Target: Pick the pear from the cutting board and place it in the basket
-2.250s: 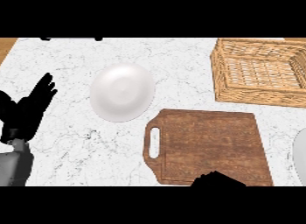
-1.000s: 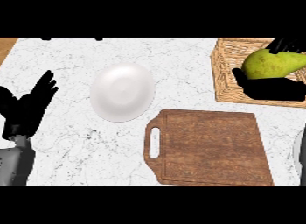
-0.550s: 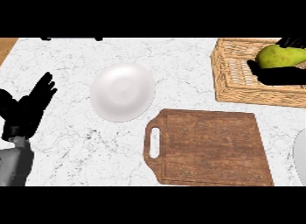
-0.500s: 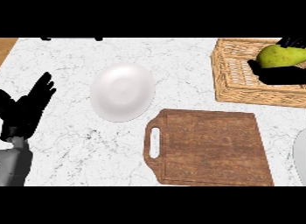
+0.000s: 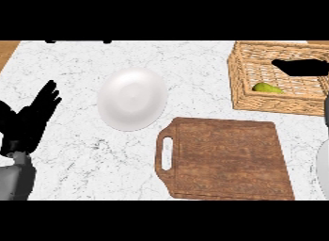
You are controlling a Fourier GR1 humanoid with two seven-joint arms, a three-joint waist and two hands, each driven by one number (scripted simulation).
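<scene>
Lying in basket (image 5: 245, 81), pear (image 5: 267, 88) half-hidden by wall; right hand (image 5: 302, 67) fingers released

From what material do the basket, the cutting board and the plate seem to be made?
The basket looks like woven wicker or straw: tan strands crossing in a lattice, matte. The cutting board looks like wood: brown with darker grain streaks, a slot handle at its left, low sheen. The plate seems ceramic, though it may be plastic: plain white, smooth, softly shaded.
</scene>
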